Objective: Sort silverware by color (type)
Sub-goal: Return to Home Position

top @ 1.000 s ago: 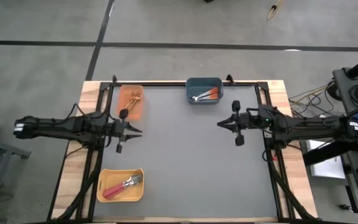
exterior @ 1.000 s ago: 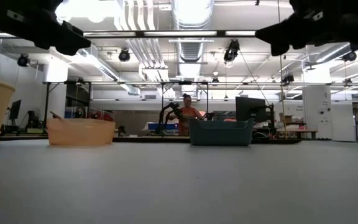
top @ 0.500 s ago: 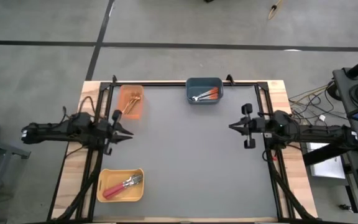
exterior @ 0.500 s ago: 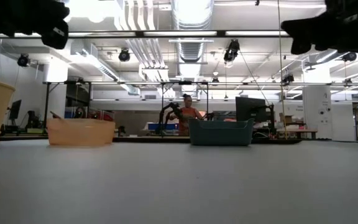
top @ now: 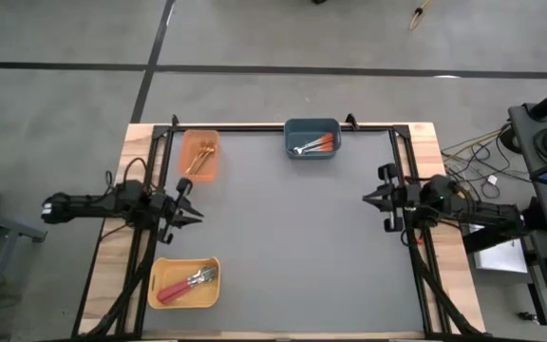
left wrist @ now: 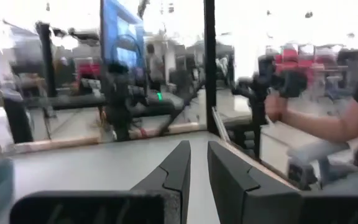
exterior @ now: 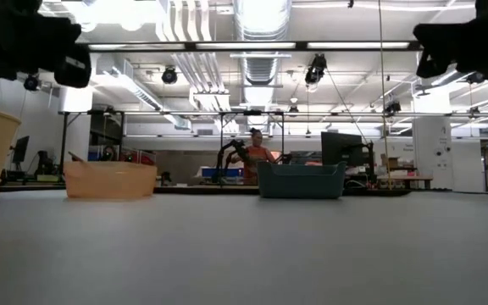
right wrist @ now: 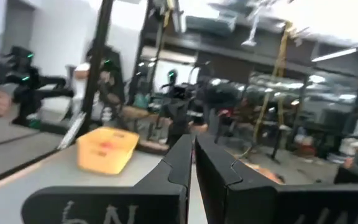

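My left gripper (top: 196, 213) has its fingers drawn together with only a slim gap, holding nothing. My right gripper (top: 368, 199) is the same: fingers closed up, empty. Both have pulled back since a second ago. The left is still out over the grey mat (top: 292, 237) just off the near end of the orange bin (top: 184, 161). The right has retreated towards the right edge. From table height both now show only as dark shapes in the upper corners.

The mat between my arms is bare, framed by a black rail with pale wood outside it. The forks lie sorted in the bins. The red-handled forks (top: 173, 290) are in the yellow bin (top: 156, 270) at the near left corner. The gold forks (top: 200, 158) are in the orange bin on the left, farther back. The orange-handled forks (top: 324, 144) are in the blue bin (top: 290, 131) at the middle of the far edge.

Beyond the table is a bright workshop with ceiling ducts, strip lights, benches and monitors. A person (exterior: 254, 153) in an orange top stands far behind the blue bin. A hand (left wrist: 275, 106) grips a dark device just off the table's side.

Pale marks sit on my right gripper's body; I think they are handwritten characters, but I cannot read them.
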Tool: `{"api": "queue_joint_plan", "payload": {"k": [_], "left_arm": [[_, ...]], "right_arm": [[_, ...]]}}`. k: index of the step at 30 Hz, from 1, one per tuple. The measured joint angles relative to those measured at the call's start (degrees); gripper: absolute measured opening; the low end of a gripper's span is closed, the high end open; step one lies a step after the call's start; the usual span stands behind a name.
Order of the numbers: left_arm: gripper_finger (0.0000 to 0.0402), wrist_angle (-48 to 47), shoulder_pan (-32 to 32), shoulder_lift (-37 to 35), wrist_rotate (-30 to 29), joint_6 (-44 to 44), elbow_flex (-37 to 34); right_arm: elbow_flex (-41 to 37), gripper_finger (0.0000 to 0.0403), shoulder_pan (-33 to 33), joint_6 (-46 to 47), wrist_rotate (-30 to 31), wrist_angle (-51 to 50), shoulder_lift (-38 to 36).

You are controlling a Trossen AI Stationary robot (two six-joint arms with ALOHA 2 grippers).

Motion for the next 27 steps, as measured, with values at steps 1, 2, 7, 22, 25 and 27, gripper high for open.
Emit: {"api": "queue_joint_plan", "payload": {"k": [1,2,7,22,25,27], "left_arm": [[0.0038,-0.6,0.0,0.1,0.6,-0.2,-0.3],[0.0038,-0.7,-0.1,0.4,1.0,-0.7,-0.2],[0.0038,1.8,-0.2,1.0,2.3,-0.2,-0.3],[0.0038,-4.7,-0.2,4.3,-2.3,-5.0,-0.2],[0.0038,-4.7,-0.2,5.3,-2.3,-5.0,-0.1],[0.0038,-4.7,-0.2,5.9,-2.3,-5.0,-0.1]], "right_arm": [[0.0,0.0013,0.0,0.0,-0.7,-1.7,-0.7],[0.0,0.0013,0.0,0.0,-0.8,-3.0,-0.8],[0.0,0.0013,0.0,1.6,-0.9,-6.8,0.0],[0.0,0.0013,0.0,5.4,3.9,-8.9,3.4],[-0.1,0.0013,0.0,5.4,3.9,-8.9,3.4],[-0.1,0.0013,0.0,5.4,3.9,-8.8,3.4]]}}
